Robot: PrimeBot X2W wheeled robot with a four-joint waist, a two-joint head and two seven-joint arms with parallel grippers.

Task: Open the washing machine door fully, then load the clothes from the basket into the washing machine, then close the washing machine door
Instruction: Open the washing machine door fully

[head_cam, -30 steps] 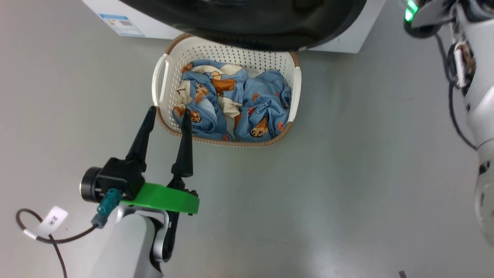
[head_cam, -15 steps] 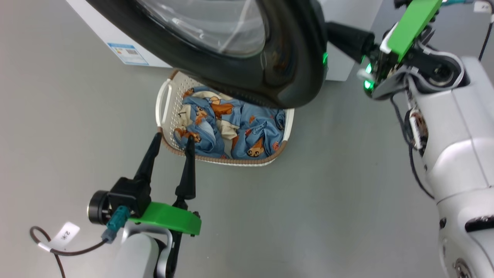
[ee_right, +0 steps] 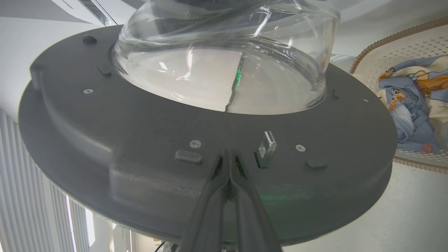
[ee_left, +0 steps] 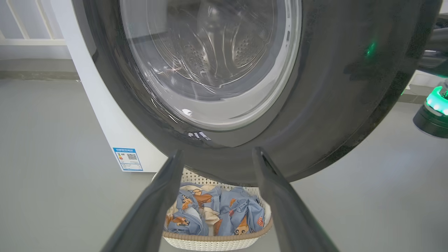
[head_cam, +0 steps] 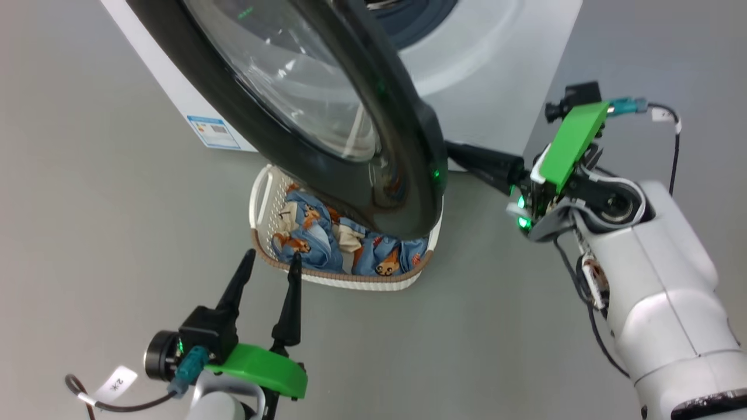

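Note:
The washing machine door point(head_cam: 327, 116), black rim and bulging glass, stands partly open over the basket point(head_cam: 350, 281). In the right wrist view my right gripper point(ee_right: 229, 154) is shut, and its tips press on the door's point(ee_right: 140, 140) grey inner face below the glass bowl. From the head, the right gripper point(head_cam: 458, 154) reaches the door's rim from the right. My left gripper point(head_cam: 271, 259) hangs open and empty at the basket's near left corner. The blue and cream clothes point(head_cam: 309, 233) lie in the basket, their far part hidden under the door. The left wrist view shows the left gripper point(ee_left: 217, 154) pointing at the door point(ee_left: 332, 87), with the clothes point(ee_left: 217, 215) below.
The white washing machine point(head_cam: 484, 76) stands behind the door, a blue energy sticker point(head_cam: 213, 131) low on its side. Grey floor point(head_cam: 87, 204) lies all around. My right forearm point(head_cam: 659, 291) fills the right side.
The head camera has tilted up, bringing the door, the machine front and my right arm into view. The left gripper stays open by the basket's corner.

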